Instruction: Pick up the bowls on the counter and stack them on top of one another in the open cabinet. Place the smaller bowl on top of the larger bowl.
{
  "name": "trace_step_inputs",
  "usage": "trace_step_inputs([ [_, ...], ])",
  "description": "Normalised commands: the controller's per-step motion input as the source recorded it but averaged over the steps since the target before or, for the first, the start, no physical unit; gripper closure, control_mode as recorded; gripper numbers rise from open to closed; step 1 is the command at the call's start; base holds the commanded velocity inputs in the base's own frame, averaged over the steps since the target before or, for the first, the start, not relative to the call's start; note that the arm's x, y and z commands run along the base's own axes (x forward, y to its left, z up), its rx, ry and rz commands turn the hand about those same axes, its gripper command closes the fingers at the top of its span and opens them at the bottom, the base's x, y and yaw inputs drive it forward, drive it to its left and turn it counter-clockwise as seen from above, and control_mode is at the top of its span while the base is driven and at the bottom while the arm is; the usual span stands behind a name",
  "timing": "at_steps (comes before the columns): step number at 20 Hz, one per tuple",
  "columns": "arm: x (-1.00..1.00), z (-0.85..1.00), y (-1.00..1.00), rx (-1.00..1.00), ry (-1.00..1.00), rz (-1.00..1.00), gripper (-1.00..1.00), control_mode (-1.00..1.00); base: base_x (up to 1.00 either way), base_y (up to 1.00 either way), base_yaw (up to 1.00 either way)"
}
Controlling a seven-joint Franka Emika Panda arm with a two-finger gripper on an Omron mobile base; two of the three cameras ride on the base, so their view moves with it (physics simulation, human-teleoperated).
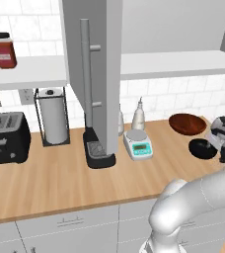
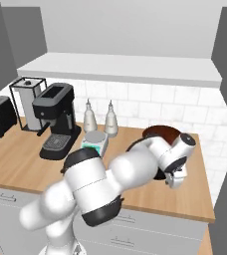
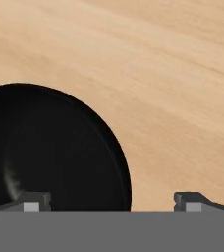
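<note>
Left base view first: the wooden counter (image 1: pixel 60 183) runs across the frame with pale grey drawer fronts under it. The open cabinet (image 1: pixel 102 64) door hangs in the middle with its long vertical bar handle, and the white shelf (image 1: pixel 173 64) stretches off to the right behind it. Over at the right end of the counter sits the larger bowl (image 1: pixel 187 123), the glossy reddish-brown one, near the tiled wall. The smaller bowl (image 1: pixel 202 148), the black one, sits just in front of it, nearer the counter edge. The arm's hand is right beside the black bowl on its right, partly covering its rim. Also on the counter: a toaster (image 1: pixel 5 138), a paper towel holder (image 1: pixel 52 116), a coffee machine (image 1: pixel 98 150) half hidden by the door, and a white digital scale (image 1: pixel 138 145). A jar (image 1: pixel 4 50) stands on the left shelf.

Right base view: the arm sweeps across and hides parts of both bowls. I can make out a good part of the larger brown bowl behind the wrist, and some of the black bowl's edge.

Hand view: the gripper (image 3: pixel 111 202) is wide open, holding nothing. The black bowl sits under the left fingertip (image 3: pixel 33 201), while the right one is over bare wood.
</note>
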Motion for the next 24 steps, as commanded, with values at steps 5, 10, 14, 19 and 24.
trace_step_inputs([
  [5,0.00,-0.34,0.00,0.00,0.09,0.00,-1.00,-1.00,0.00,0.00,0.00],
  [10,0.02,-0.23,0.00,0.00,0.03,0.00,1.00,-1.00,0.00,0.00,0.00],
  [14,0.01,-0.01,0.00,0.00,0.00,0.00,1.00,-1.00,0.00,0.00,0.00],
  [19,0.00,0.01,0.00,0.00,0.00,0.00,1.00,-1.00,0.00,0.00,0.00],
  [24,0.00,0.28,0.00,0.00,-0.09,0.00,1.00,-1.00,0.00,0.00,0.00],
])
